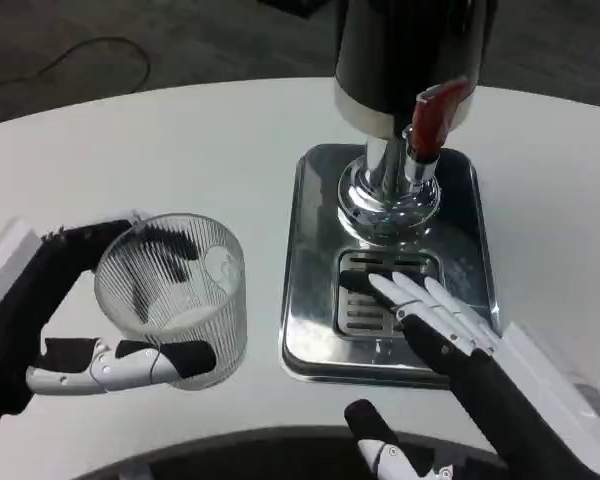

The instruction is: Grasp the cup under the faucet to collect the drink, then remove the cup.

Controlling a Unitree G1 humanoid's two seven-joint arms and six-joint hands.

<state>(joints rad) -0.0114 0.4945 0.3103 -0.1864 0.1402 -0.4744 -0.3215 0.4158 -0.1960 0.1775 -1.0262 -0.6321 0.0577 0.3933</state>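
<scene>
Clear ribbed glass cup (pixel 172 295)

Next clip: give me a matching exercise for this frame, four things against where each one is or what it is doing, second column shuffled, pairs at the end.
Things:
1. clear ribbed glass cup
2. red faucet lever
3. right hand
4. shiny steel drip tray

Places or states:
A. fingers stretched flat over the tray's slotted grate
B. on the dark dispenser body, above the chrome spout
C. held by the left hand, left of the tray
D. lying on the white table under the dispenser

Pairs: 1-C, 2-B, 3-A, 4-D
</scene>
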